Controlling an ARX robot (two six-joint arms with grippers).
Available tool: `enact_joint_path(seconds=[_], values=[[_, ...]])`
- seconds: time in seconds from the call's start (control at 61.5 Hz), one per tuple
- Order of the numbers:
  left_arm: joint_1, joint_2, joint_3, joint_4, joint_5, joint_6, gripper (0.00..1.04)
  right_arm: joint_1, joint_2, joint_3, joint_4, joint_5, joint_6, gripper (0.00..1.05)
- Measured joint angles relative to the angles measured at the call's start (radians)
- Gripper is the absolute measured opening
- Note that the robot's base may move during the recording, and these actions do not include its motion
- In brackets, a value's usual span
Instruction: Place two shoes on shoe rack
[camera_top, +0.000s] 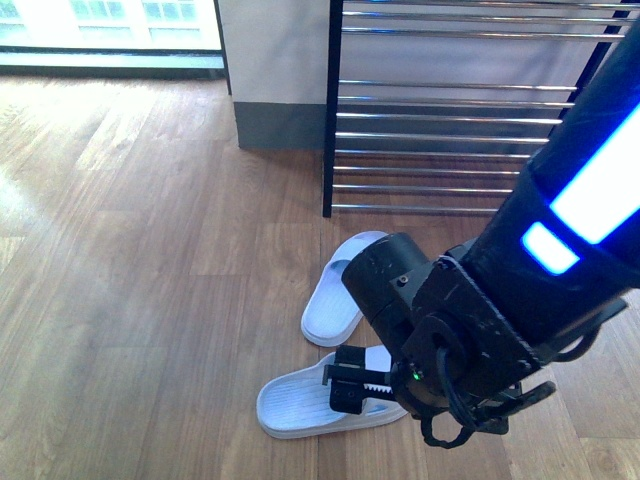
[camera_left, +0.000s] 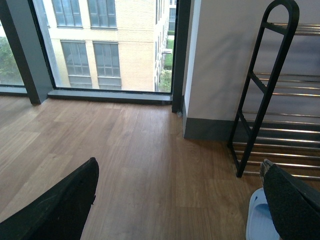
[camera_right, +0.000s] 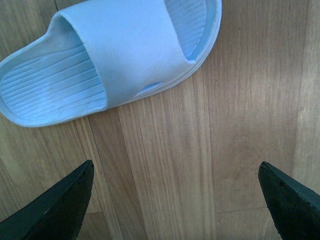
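Two pale blue slide slippers, the shoes, lie on the wood floor in front of the shoe rack (camera_top: 450, 130), a black frame with chrome rods. One slipper (camera_top: 340, 290) is nearer the rack, the other (camera_top: 295, 400) closer to me. My right gripper (camera_top: 350, 385) hangs open just over the near slipper. In the right wrist view that slipper (camera_right: 115, 55) lies beyond my open right gripper (camera_right: 175, 200), with bare floor between the fingers. My left gripper (camera_left: 177, 200) is open over floor, with the rack (camera_left: 270, 90) ahead and a slipper's edge (camera_left: 257, 220) beside one finger.
A white wall column with a grey skirting (camera_top: 275, 120) stands left of the rack. A floor-level window (camera_left: 100, 45) runs along the far wall. Wood floor (camera_top: 130, 250) stretches to the left of the slippers.
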Motion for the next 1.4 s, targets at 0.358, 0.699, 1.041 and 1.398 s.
enact_joint_path(seconds=[0.358, 0.699, 1.041, 1.398], values=[[0.000, 0.000, 0.000, 0.000, 0.000, 0.000, 0.95, 0.034, 0.134, 0.224, -0.096, -0.085, 0.137, 0.95], [0.000, 0.000, 0.000, 0.000, 0.000, 0.000, 0.95, 0.039, 0.252, 0.339, -0.134, -0.074, 0.135, 0.95], [0.000, 0.000, 0.000, 0.000, 0.000, 0.000, 0.95, -0.006, 0.309, 0.345, -0.092, 0.032, 0.077, 0.95], [0.000, 0.000, 0.000, 0.000, 0.000, 0.000, 0.95, -0.117, 0.299, 0.186, 0.114, 0.074, 0.034, 0.95]])
